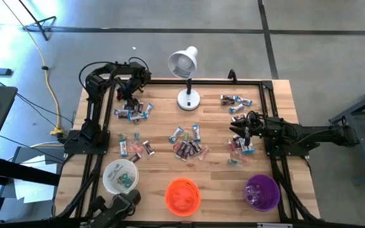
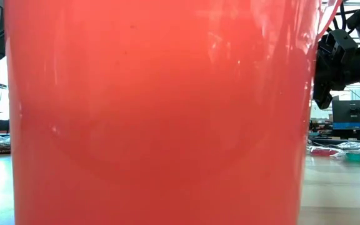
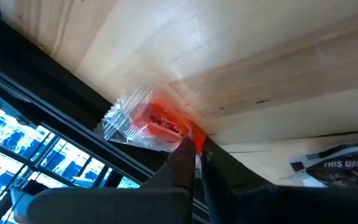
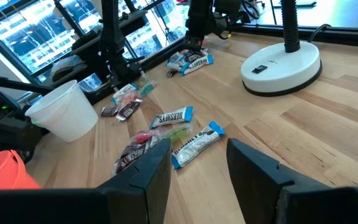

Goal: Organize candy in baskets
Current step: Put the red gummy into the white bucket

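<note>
My left gripper (image 3: 196, 148) is at the table's far left (image 1: 130, 101), shut on a red candy in a clear crinkled wrapper (image 3: 143, 120) that lies beside the black frame rail. More candy lies next to it (image 1: 135, 113), at mid-table (image 1: 187, 144) and on the right (image 1: 239, 145). My right gripper (image 4: 197, 158) hovers open over the right-hand candy (image 1: 244, 134) and touches nothing. The white basket (image 1: 120, 175), the orange basket (image 1: 182, 195) and the purple basket (image 1: 262, 192) stand along the near edge. My left gripper pinches the red candy at the wrapper end nearest it (image 3: 188, 134), between its two fingertips. The fingers slant down onto it from above. Much of the rest of the candy lies flat on the wooden table top.
A white desk lamp (image 1: 185, 76) stands at the far middle of the table, with more candy to its right (image 1: 233, 101). Black frame rails (image 1: 103, 126) run along the table's sides. The orange basket (image 2: 161, 112) fills nearly the whole low view.
</note>
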`<action>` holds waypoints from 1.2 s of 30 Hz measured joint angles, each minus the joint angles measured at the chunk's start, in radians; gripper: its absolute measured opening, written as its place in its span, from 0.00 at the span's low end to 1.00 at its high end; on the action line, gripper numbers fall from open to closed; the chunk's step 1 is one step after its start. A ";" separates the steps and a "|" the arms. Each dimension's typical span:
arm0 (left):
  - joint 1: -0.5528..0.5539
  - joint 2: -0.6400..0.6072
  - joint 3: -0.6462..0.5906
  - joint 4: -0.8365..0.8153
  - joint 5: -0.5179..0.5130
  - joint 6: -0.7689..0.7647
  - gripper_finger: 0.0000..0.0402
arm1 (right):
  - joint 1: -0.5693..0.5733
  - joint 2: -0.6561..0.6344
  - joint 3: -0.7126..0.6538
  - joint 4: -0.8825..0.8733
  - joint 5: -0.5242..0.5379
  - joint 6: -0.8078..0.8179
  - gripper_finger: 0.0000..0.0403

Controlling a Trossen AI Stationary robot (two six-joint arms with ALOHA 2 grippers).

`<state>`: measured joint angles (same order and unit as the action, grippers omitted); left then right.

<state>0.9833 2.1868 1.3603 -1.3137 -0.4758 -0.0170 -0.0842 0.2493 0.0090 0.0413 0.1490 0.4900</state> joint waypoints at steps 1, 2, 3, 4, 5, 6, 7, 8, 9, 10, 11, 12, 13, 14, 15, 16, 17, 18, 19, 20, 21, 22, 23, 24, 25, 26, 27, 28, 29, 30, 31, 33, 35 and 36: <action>0.000 0.000 0.000 -0.002 0.000 0.000 0.01 | 0.000 0.000 0.000 0.000 0.000 0.000 0.38; -0.001 0.000 0.000 -0.006 0.001 0.000 0.01 | 0.000 0.000 0.000 0.000 0.000 0.000 0.38; -0.004 0.000 0.001 -0.013 0.002 -0.001 0.01 | 0.000 0.000 0.000 0.000 0.000 0.000 0.38; -0.006 0.000 0.002 -0.019 0.006 -0.006 0.00 | 0.000 0.000 0.000 0.000 0.000 0.000 0.38; -0.009 -0.003 0.003 -0.022 0.013 -0.008 0.00 | 0.000 0.000 0.000 0.000 0.000 0.000 0.38; -0.012 -0.010 0.003 -0.021 0.025 -0.008 0.00 | 0.000 0.000 0.000 0.000 0.000 0.000 0.38; -0.015 -0.020 0.003 -0.019 0.036 -0.008 0.00 | 0.000 0.000 0.000 0.000 0.000 0.000 0.38; -0.017 -0.030 0.003 -0.018 0.044 -0.010 0.00 | 0.000 0.000 0.000 0.000 0.000 0.000 0.38; -0.018 -0.040 0.003 -0.018 0.050 -0.015 0.00 | 0.000 0.000 0.000 0.000 0.000 0.000 0.38; -0.019 -0.053 0.003 -0.019 0.058 -0.020 0.00 | 0.000 0.000 0.000 0.000 0.000 0.000 0.38; -0.019 -0.066 0.003 -0.019 0.067 -0.027 0.00 | 0.000 0.000 0.000 0.000 0.000 0.000 0.38; -0.019 -0.083 0.003 -0.019 0.076 -0.034 0.00 | 0.000 0.000 0.000 0.000 0.001 0.000 0.38; -0.019 -0.100 0.003 -0.021 0.087 -0.041 0.00 | 0.000 0.000 0.000 0.000 0.000 0.000 0.38; -0.018 -0.119 0.003 -0.022 0.099 -0.049 0.00 | 0.000 0.000 0.000 0.000 0.001 0.000 0.38; -0.019 -0.140 0.003 -0.022 0.111 -0.058 0.00 | 0.000 0.000 0.000 0.000 0.001 0.000 0.38; -0.022 -0.161 0.003 -0.022 0.123 -0.065 0.00 | 0.000 0.000 0.000 0.000 0.001 0.000 0.38; -0.025 -0.185 0.003 -0.022 0.134 -0.075 0.00 | 0.000 0.000 0.000 0.000 0.001 0.000 0.38; -0.029 -0.211 0.003 -0.023 0.146 -0.083 0.00 | 0.000 0.000 0.000 0.000 0.001 0.000 0.38; -0.035 -0.239 0.003 -0.023 0.165 -0.091 0.00 | 0.000 0.000 0.000 0.000 0.001 0.000 0.38; -0.043 -0.267 0.003 -0.024 0.185 -0.105 0.00 | 0.000 0.000 0.000 0.000 0.001 0.000 0.38; -0.052 -0.297 0.003 -0.024 0.211 -0.118 0.00 | 0.000 0.000 0.000 0.000 0.001 0.000 0.38; -0.062 -0.329 0.003 -0.024 0.239 -0.134 0.00 | 0.000 0.000 0.000 0.000 0.001 0.000 0.38; -0.075 -0.360 0.003 -0.024 0.266 -0.150 0.00 | 0.000 0.000 0.000 0.000 0.001 0.000 0.38; -0.091 -0.394 0.003 -0.025 0.293 -0.168 0.00 | 0.000 0.000 0.000 0.000 0.001 0.000 0.38; -0.110 -0.428 0.003 -0.025 0.316 -0.190 0.00 | 0.000 0.000 0.000 0.000 0.001 0.000 0.38; -0.132 -0.461 0.003 -0.025 0.336 -0.215 0.00 | 0.000 0.000 0.000 0.000 0.001 0.000 0.38; -0.158 -0.494 0.003 -0.026 0.351 -0.243 0.00 | 0.000 0.000 0.000 0.000 0.001 0.000 0.38; -0.183 -0.528 0.003 -0.027 0.365 -0.273 0.00 | 0.000 0.000 0.000 0.000 0.001 0.000 0.38; -0.213 -0.562 0.003 -0.028 0.382 -0.305 0.00 | 0.000 0.000 0.000 0.000 0.001 0.000 0.38; -0.244 -0.595 0.003 -0.027 0.398 -0.340 0.00 | 0.000 0.000 0.000 0.000 0.001 0.000 0.38; -0.279 -0.628 0.003 -0.028 0.415 -0.379 0.00 | 0.000 0.000 0.000 0.000 0.001 0.000 0.38; -0.350 -0.690 0.003 -0.029 0.442 -0.472 0.00 | 0.000 0.000 0.000 0.000 0.002 0.000 0.38; -0.434 -0.748 0.003 -0.029 0.450 -0.580 0.00 | 0.000 0.000 0.000 0.000 0.004 0.000 0.38; -0.478 -0.774 0.003 -0.029 0.450 -0.638 0.00 | 0.000 0.000 0.000 0.000 0.005 0.000 0.38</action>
<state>0.5057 1.4128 1.3632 -1.3426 -0.0254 -0.6553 -0.0844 0.2493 0.0088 0.0412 0.1535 0.4900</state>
